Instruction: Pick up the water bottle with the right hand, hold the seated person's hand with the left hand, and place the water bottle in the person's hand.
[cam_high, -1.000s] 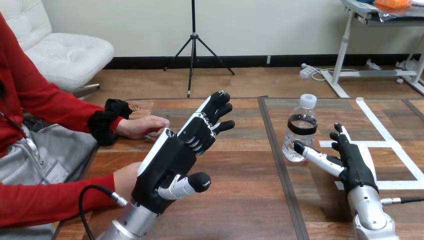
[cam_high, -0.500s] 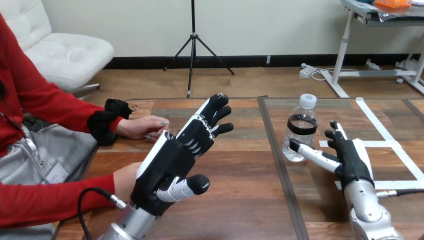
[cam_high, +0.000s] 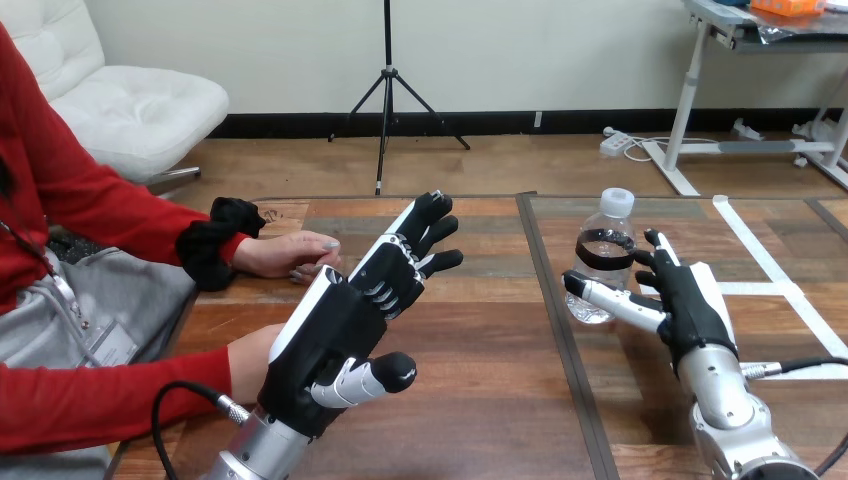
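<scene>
**Reaching in:** The robot's right hand (cam_high: 690, 300) is spread wide at the water bottle (cam_high: 600, 262), fingers straight and gripping nothing. Its thumb stretches across the front of the bottle's lower body and its fingers rise just beside the dark band. The bottle stands in the opening between them, a stance that looks set for a grasp not yet made. Whether the thumb touches the plastic cannot be told.

The left hand (cam_high: 335, 325) is raised over the table (cam_high: 480, 400), fingers straight and fanned, empty. It looks ready to take the person's farther hand (cam_high: 285, 255), which rests on the wood just to its left and apart from it.

The bottle stands upright: clear plastic, white cap, dark label band at mid-height. It is probably light and smooth-sided.
</scene>
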